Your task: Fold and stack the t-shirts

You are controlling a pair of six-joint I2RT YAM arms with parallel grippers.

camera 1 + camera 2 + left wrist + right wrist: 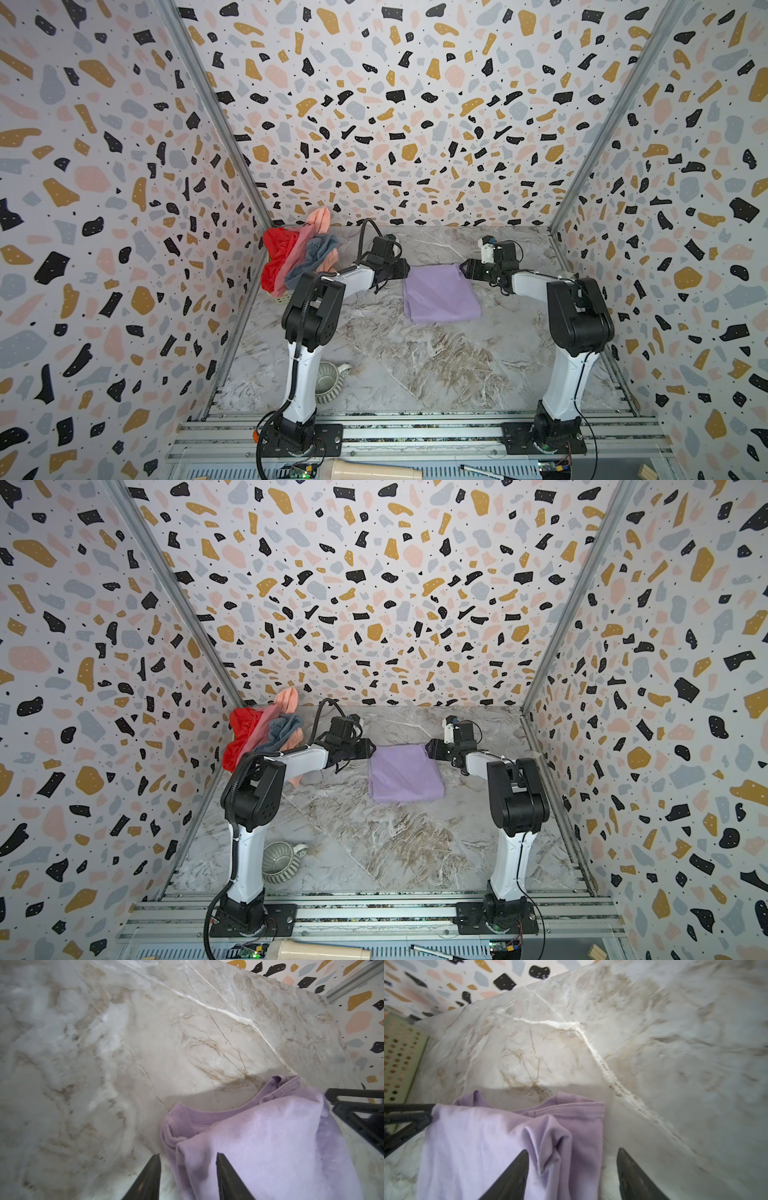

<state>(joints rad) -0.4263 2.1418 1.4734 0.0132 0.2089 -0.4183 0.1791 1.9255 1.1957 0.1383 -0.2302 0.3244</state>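
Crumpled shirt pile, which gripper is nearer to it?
Left. The left gripper is at the lilac shirt's corner facing the shirt pile; the right gripper is at its opposite far corner.

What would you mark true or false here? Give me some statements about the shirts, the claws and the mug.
The lilac shirt lies folded on the table. True.
The red shirt is stacked on it. False: it is bunched in the heap at the far left corner.
The left gripper and the right gripper are both open. True.
The mug stands on the lilac shirt. False: it sits on the table beside the left arm.
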